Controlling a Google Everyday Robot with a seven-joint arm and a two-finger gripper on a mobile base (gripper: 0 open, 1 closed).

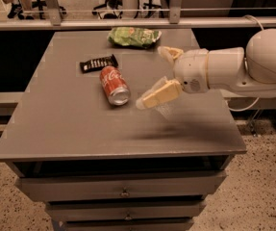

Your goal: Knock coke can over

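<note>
- Small red aluminium coke can with white script lies on its side on the grey flat-topped counter, silver end pointing toward the front edge, body angled slightly left at the back.
- My read: the knock-over step looks done, since the can is down and not upright. What remains is clearing out.
- White two-finger pincer hangs above the counter to the right of the can, apart from it, no contact.
- Pincer is spread wide and carries nothing. The lower tan finger points down-left toward the can, the other sits higher and further back.
- White jointed robot arm comes in from the right edge, roughly level over the counter.
- Next move, as a judgement: lift or pull the pincer away to the right, keeping the low finger off the can. A can on its side rolls easily, and a nudge could send it toward the left or front edge.
- Black flat candy bar wrapper lies just behind the can, near its rear end; can't tell if they touch.
- Green crinkled chip bag sits at the back of the counter, well apart from the can.
- Containers: the bag looks closed, contents hidden. Can't tell whether the can is opened or whether anything is in it.
- Grey metal drawers under the counter are shut, nothing of their contents shows.
</note>
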